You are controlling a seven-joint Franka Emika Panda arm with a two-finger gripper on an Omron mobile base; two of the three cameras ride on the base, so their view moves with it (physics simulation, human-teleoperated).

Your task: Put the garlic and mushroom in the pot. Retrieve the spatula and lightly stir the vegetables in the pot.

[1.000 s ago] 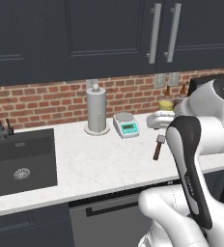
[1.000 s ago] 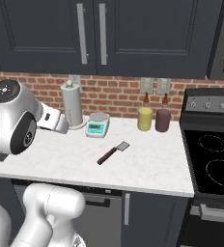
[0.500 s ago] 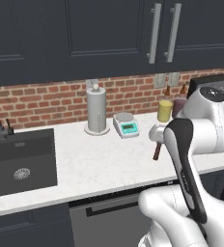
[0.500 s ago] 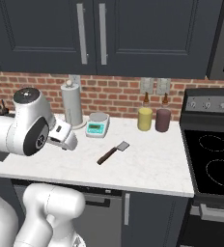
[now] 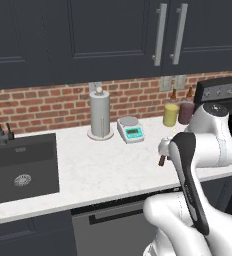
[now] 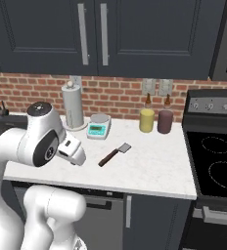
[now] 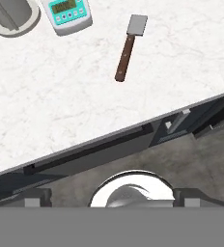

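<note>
The gripper (image 6: 75, 155) has swung further toward the worktop's front edge than half a second ago, and now hangs over that edge, left of the spatula; whether its fingers stand apart or together cannot be told. The spatula (image 6: 114, 154) has not moved: it lies flat on the white marble worktop (image 6: 154, 166), mid-depth, blade toward the back, handle toward the front. Behind it stand a small kitchen scale (image 6: 98, 128) and a paper towel holder (image 6: 73, 106); a yellow canister (image 6: 147, 120) and a maroon canister (image 6: 165, 121) stand near the back right.
</note>
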